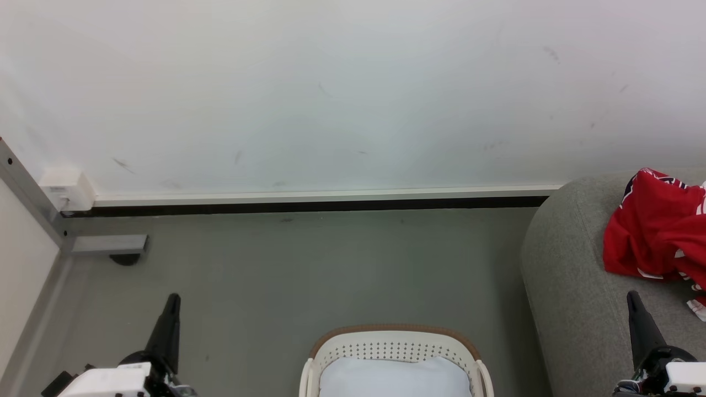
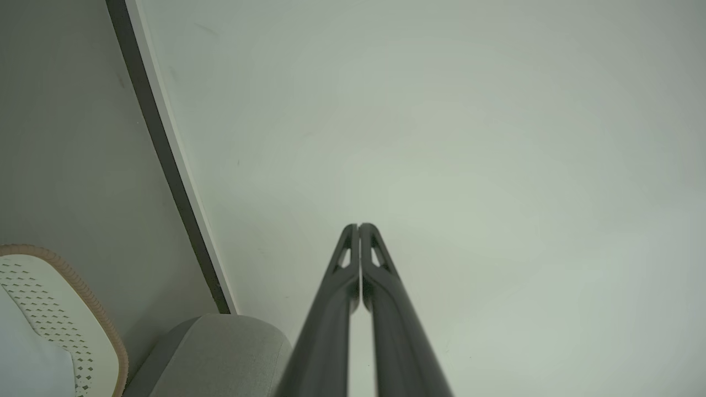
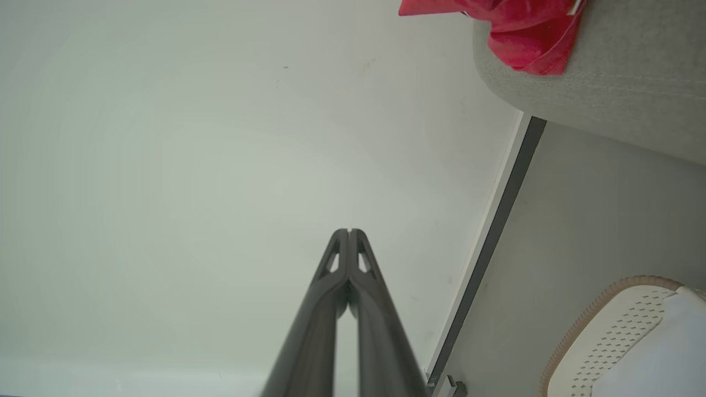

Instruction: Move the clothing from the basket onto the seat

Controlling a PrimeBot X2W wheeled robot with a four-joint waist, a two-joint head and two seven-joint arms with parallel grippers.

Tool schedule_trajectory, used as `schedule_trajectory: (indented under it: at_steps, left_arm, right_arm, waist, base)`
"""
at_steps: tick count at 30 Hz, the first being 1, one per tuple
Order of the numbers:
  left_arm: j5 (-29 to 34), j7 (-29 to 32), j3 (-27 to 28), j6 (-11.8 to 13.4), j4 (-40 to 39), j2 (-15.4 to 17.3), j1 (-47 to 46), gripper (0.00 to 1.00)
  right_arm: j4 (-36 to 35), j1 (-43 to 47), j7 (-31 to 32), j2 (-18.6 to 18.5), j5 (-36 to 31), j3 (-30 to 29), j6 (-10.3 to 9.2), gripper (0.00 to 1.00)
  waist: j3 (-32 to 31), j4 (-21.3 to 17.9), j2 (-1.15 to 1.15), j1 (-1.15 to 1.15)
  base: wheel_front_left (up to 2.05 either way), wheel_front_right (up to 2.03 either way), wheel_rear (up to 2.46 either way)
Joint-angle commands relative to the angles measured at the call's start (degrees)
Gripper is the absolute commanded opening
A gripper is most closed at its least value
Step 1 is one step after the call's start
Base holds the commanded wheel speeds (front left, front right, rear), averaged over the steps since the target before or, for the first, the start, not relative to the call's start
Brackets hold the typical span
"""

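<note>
Red clothing (image 1: 659, 226) with white trim lies bunched on the light-grey seat (image 1: 568, 275) at the right edge; the right wrist view shows the clothing (image 3: 518, 27) lying on top of the seat (image 3: 618, 82). The white basket (image 1: 394, 347) with a brown rim stands at the bottom centre, with only pale lining cloth (image 1: 394, 377) visible inside. My left gripper (image 1: 174, 298) is shut and empty at the lower left, above the floor. My right gripper (image 1: 631, 296) is shut and empty at the lower right, over the seat. Both wrist views show the left gripper (image 2: 359, 225) and right gripper (image 3: 349, 230) with fingers pressed together.
A white wall (image 1: 342, 94) with a black skirting strip (image 1: 309, 205) runs behind the grey floor (image 1: 309, 264). A metal frame post with a white box (image 1: 66, 190) stands at the left. The basket (image 2: 66, 309) and the seat corner (image 2: 220, 347) appear in the left wrist view.
</note>
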Motion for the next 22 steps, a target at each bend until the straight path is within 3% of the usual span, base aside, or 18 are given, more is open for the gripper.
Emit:
schedule_trajectory:
  at_steps: [1,22]
  left_arm:
    - [-0.8,0.3,0.1,-0.3,0.1,0.4,-0.4,0.0]
    - [-0.8,0.3,0.1,-0.3,0.1,0.4,-0.4,0.0]
  right_arm:
    - [-0.3,-0.5,-0.1,0.0,-0.4,-0.2,-0.12,0.0]
    - [-0.3,-0.5,0.0,0.0,-0.4,-0.3,-0.12,0.0]
  waist:
    - [0.0,0.0,0.0,0.0]
    - [0.0,0.0,0.0,0.0]
  base:
    - [0.0,0.0,0.0]
    - [0.0,0.0,0.0]
